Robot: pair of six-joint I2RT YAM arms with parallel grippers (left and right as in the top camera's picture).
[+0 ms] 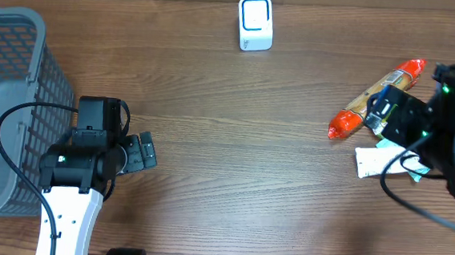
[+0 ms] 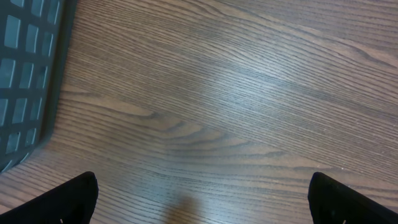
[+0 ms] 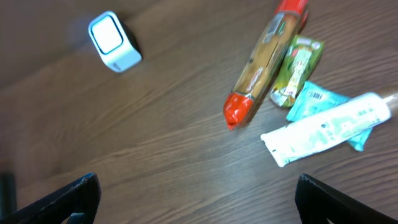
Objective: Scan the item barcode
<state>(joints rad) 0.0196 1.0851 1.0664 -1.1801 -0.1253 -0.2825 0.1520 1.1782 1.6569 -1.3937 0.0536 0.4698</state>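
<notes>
Several items lie in a cluster at the table's right: a long snack tube with red ends [image 1: 378, 94] [image 3: 264, 65], a white tube [image 1: 378, 160] [image 3: 329, 127], a green packet [image 3: 300, 67] and a teal packet [image 3: 311, 104] with a barcode showing. A white scanner with a blue-framed window [image 1: 256, 22] [image 3: 114, 41] stands at the far middle. My right gripper [image 1: 382, 114] [image 3: 198, 182] hovers open above the cluster and holds nothing. On the left, my left gripper [image 1: 147, 152] [image 2: 203, 182] is open over bare wood.
A grey mesh basket [image 1: 4, 104] [image 2: 25, 68] fills the left edge, right beside the left arm. The brown wooden table [image 1: 234, 144] stretches between the two arms.
</notes>
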